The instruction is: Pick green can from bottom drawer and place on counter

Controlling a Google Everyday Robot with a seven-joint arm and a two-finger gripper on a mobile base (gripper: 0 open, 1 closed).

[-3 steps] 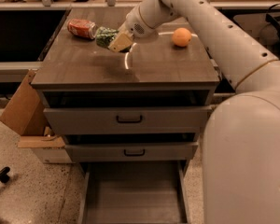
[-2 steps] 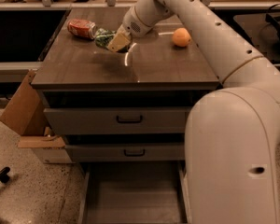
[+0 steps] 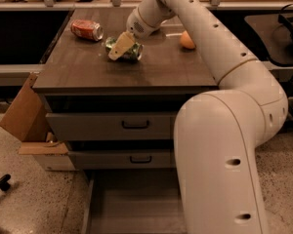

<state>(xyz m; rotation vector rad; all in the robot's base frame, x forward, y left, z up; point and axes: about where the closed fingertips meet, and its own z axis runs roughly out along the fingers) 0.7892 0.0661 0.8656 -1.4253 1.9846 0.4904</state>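
The green can (image 3: 133,53) lies on its side on the counter (image 3: 151,69), left of the middle. My gripper (image 3: 122,47) reaches down from the white arm and is open at the can, one beige finger (image 3: 120,46) across its front. The can rests on or just above the counter top. The bottom drawer (image 3: 132,206) is pulled open at the bottom of the view, and the part of its floor that shows is bare. My arm's big white link hides the drawer's right part.
A red-orange soda can (image 3: 87,29) lies at the counter's back left. An orange (image 3: 187,40) sits at the back right. Two shut drawer fronts with black handles (image 3: 135,125) are below the counter. A cardboard box (image 3: 23,116) stands on the floor at the left.
My gripper has moved a little right and down toward the counter top, and has opened, letting go of the green can. The red can and the orange have not moved.
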